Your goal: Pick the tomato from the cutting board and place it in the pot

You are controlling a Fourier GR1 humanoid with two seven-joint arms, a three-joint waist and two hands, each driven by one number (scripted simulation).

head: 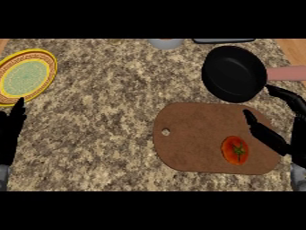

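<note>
Sitting nearest the robot on the right side of the counter (115,112), the right hand (301,134) hovers at the right end of the cutting board (195,130), its fingers (289,99) spread and straight and its thumb (264,132) stretched out over the board's edge, so it is open wide and holds nothing. The tomato (235,150) lies on the near right part of that board, just to the left of the thumb and slightly nearer the robot than the thumb's tip; it looks close beside the hand but not touched by it. Seen from above, the tomato shows its green stem scar facing up, so it is roughly round and gives no long axis to line up with; the hand can likely close on it from either side. The left hand (3,134) rests open with fingers up at the view's left edge, well apart from the board across bare counter, so the right hand is plainly the nearer of the 2 and the likely one to pick. Farther off, the black pot (234,74) with its pinkish handle (289,73) lies just beyond the board's far right corner, straight ahead of the right hand. A yellow-rimmed plate (21,76) sits at the far left.
</note>
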